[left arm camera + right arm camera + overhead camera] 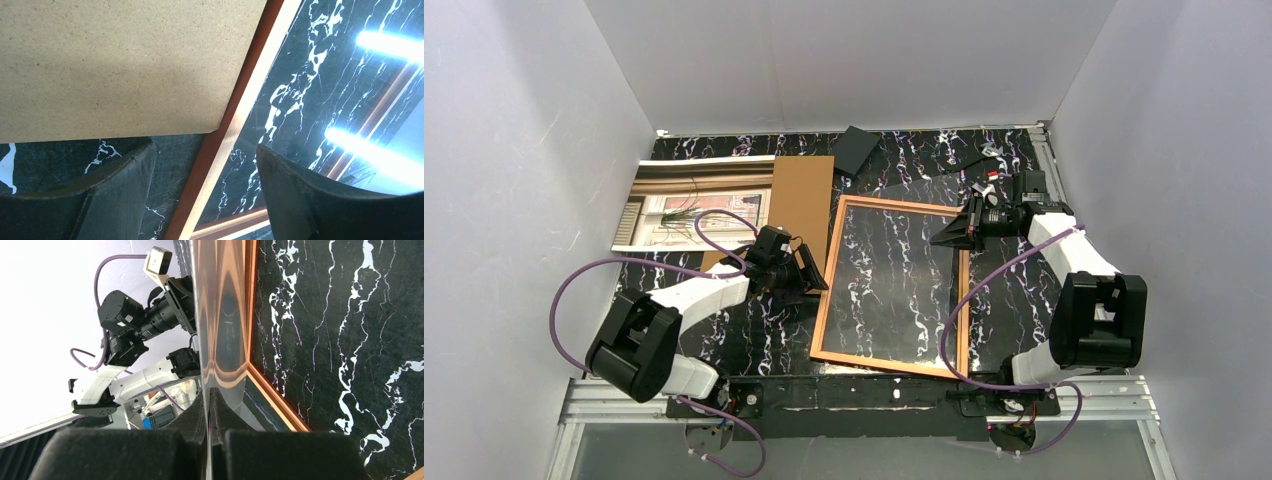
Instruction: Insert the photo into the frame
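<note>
Right gripper (pixel 210 400) is pinched shut on the edge of a thin, glossy clear sheet (pixel 220 315) at the right side of the frame (pixel 884 365). Left gripper (pixel 202 150) hangs open over the frame's left border, beside a brown board (pixel 802 200). The photo (pixel 694 205) lies face up at the far left of the table (pixel 754 330), partly under that board.

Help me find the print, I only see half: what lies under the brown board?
The photo runs under the brown board: its left part shows, window and plant. Its right part is covered, so that edge cannot be seen.
</note>
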`<action>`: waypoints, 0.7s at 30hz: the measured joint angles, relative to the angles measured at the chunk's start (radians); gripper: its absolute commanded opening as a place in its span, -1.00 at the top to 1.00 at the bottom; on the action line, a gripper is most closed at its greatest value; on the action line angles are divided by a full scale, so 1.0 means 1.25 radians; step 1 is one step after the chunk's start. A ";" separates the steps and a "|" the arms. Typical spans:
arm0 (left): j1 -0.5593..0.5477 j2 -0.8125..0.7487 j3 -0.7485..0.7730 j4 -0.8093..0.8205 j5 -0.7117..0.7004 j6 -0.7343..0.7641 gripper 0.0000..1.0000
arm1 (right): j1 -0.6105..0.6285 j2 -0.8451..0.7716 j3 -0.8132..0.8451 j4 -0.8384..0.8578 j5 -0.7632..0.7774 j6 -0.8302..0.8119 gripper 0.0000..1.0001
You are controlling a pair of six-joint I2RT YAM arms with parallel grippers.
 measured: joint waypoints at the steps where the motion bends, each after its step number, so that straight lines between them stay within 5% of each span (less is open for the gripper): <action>1: 0.000 0.000 0.000 0.000 0.001 0.000 -0.44 | 0.000 0.007 0.000 0.002 0.000 0.002 0.97; 21: 0.001 0.007 0.003 -0.001 0.020 0.003 -0.44 | 0.000 0.088 0.002 -0.009 -0.001 -0.069 0.97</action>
